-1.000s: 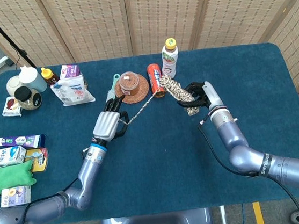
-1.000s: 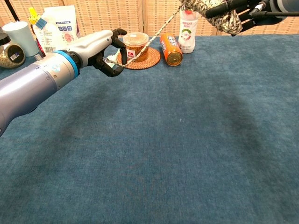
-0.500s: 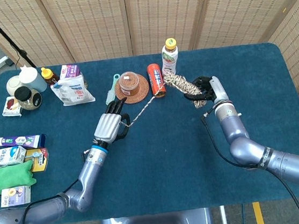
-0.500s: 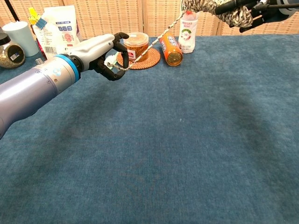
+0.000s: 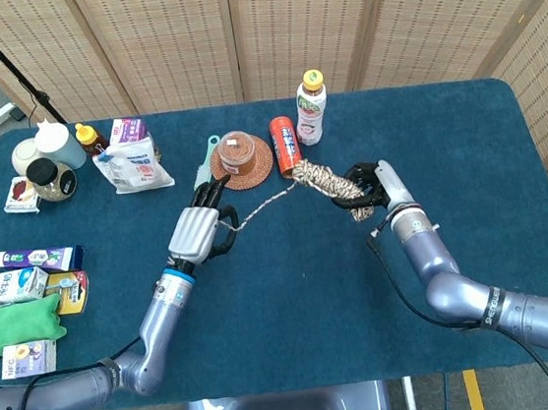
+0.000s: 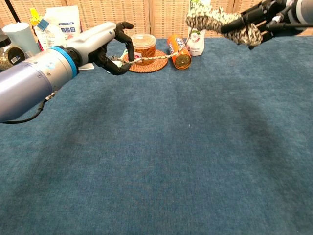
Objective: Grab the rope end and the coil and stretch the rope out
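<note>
Far left of frame: jars, cup (image 5: 52,143), snack bag (image 5: 133,158), cartons, green cloth (image 5: 22,322) on blue table (image 5: 295,302). Left of centre: left hand (image 5: 201,231), fingers curled and pinching the rope end (image 6: 115,59). Centre: rope (image 5: 266,202) running up-right from that hand, raised off the table, in front of woven coaster (image 5: 243,167) with tub (image 5: 239,150), orange can (image 5: 285,145), bottle (image 5: 310,107). Right of centre: coil (image 5: 333,182), clasped in right hand (image 5: 375,183), fingers wrapped round it
</note>
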You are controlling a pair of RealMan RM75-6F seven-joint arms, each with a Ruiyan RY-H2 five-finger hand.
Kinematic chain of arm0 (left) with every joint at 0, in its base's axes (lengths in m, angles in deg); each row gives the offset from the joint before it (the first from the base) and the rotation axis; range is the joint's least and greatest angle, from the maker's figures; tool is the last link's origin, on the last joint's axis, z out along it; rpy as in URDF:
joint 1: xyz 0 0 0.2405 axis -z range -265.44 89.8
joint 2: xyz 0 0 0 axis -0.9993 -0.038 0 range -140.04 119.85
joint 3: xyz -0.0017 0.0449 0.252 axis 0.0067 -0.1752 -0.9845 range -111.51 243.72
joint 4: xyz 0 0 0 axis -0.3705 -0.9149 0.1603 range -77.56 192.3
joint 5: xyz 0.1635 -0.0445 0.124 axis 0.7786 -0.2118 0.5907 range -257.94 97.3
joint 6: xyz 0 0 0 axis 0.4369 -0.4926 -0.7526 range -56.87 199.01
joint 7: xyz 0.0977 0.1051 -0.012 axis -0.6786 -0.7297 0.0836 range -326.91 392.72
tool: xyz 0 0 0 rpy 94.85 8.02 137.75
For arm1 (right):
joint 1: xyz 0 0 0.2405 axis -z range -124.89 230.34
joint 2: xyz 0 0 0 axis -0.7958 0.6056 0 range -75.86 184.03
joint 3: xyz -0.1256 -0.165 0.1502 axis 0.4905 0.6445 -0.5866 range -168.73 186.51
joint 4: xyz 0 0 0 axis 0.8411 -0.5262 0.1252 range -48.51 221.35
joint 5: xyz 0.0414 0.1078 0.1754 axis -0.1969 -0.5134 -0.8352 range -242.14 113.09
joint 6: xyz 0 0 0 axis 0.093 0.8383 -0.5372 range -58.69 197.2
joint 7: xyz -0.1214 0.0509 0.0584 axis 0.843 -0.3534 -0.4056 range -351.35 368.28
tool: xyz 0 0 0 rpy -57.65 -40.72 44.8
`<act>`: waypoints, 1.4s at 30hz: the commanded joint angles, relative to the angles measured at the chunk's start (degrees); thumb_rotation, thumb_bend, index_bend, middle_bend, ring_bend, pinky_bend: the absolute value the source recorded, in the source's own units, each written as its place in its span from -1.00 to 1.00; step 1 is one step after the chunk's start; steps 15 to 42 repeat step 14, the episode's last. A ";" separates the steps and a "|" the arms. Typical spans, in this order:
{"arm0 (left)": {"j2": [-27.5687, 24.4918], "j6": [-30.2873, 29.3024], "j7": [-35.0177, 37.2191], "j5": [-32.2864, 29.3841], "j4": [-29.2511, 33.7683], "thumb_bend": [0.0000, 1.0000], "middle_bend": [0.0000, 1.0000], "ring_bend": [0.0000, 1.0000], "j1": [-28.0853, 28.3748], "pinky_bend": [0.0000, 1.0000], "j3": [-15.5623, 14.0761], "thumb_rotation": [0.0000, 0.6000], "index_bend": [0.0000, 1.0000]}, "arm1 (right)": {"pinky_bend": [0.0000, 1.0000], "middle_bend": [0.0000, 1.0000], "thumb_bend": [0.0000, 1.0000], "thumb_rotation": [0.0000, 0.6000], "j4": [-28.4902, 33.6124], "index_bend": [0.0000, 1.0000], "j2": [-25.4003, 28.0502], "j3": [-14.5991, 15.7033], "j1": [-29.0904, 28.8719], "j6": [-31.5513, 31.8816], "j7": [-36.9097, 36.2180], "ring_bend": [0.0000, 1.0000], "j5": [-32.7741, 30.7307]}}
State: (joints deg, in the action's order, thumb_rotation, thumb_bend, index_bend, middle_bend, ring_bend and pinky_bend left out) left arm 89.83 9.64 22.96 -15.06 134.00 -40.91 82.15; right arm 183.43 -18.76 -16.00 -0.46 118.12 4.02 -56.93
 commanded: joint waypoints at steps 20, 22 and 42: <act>-7.37 -1.79 2.61 4.68 6.65 -0.19 -1.00 -1.00 -5.52 -1.00 -4.44 1.00 0.23 | 0.29 0.29 0.51 1.00 1.37 0.53 -5.14 5.66 3.28 4.22 4.16 0.08 9.60; -7.37 -1.79 2.61 4.68 6.65 -0.19 -1.00 -1.00 -5.52 -1.00 -4.44 1.00 0.23 | 0.29 0.29 0.51 1.00 1.37 0.53 -5.14 5.66 3.28 4.22 4.16 0.08 9.60; -7.37 -1.79 2.61 4.68 6.65 -0.19 -1.00 -1.00 -5.52 -1.00 -4.44 1.00 0.23 | 0.29 0.29 0.51 1.00 1.37 0.53 -5.14 5.66 3.28 4.22 4.16 0.08 9.60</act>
